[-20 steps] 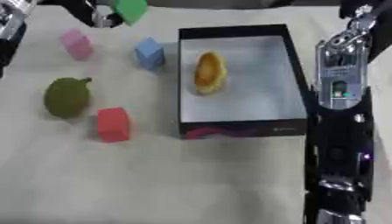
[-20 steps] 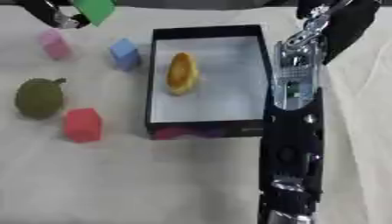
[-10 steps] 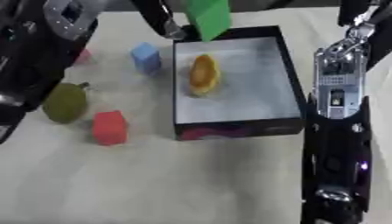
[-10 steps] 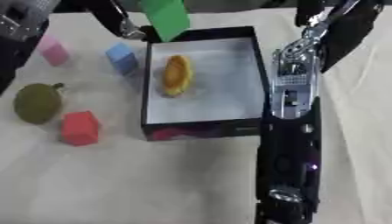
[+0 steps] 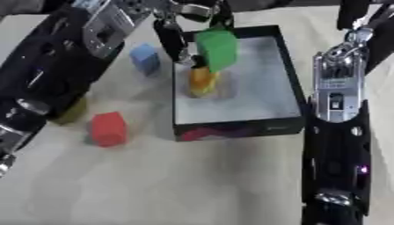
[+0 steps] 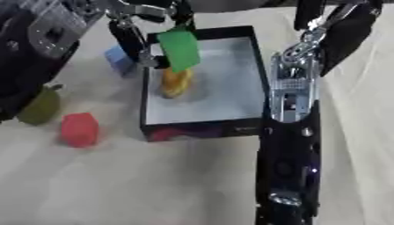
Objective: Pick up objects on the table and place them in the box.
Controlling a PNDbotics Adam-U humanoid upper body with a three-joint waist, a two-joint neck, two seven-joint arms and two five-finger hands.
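Pale cloth covers the worktop (image 5: 192,184), where one black-walled box (image 5: 286,83) with a light floor sits right of centre. The left hand (image 5: 188,17) reaches in from the upper left and pinches one green block (image 5: 216,49) between its fingers, holding it above the box's left part, over the one yellow-brown bread-like object (image 5: 202,81) lying inside. Outside the box, to its left, lie one blue block (image 5: 144,59) near the far corner, one red block (image 5: 107,128) nearer the front, and one olive-green round fruit (image 6: 40,105), partly hidden by the left arm. The right arm rises along the right side; its hand (image 6: 314,13) shows at the top edge, its fingers too unclear to tell.
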